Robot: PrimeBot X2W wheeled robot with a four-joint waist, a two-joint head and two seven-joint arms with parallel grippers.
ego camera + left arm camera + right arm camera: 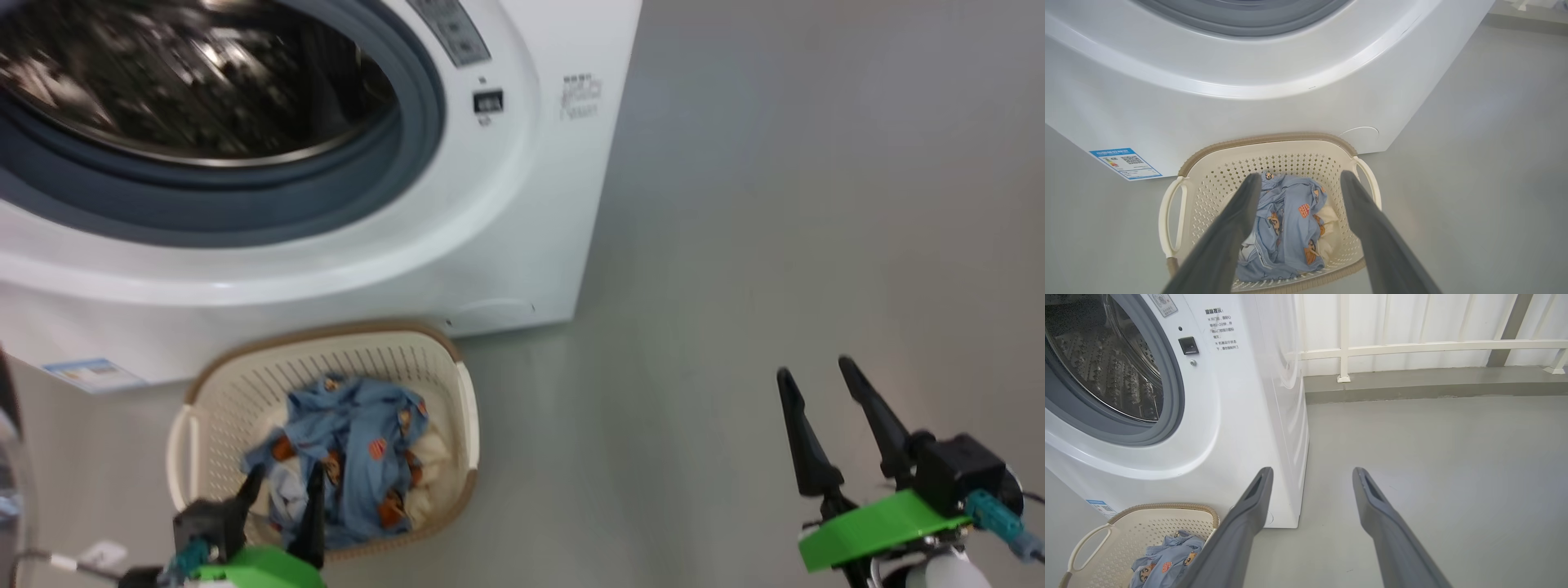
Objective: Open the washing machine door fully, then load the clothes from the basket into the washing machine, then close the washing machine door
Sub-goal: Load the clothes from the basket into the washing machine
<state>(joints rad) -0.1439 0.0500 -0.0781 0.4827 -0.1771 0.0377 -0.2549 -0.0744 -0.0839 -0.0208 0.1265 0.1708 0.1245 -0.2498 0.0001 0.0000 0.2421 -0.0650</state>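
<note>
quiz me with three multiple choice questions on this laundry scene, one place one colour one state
1. Where does the basket stand?
A. on the floor in front of the washing machine
B. on top of it
C. on a shelf

2. What colour is the topmost of the clothes?
A. red
B. black
C. light blue

3. How is the left tool?
A. shut on cloth
B. open, aimed into the basket
C. shut, empty

Key: 1 A, the head view shows it on the floor at the machine's base; 2 C, blue printed fabric lies uppermost; 3 B, its fingers stand apart, gripping nothing.
</note>
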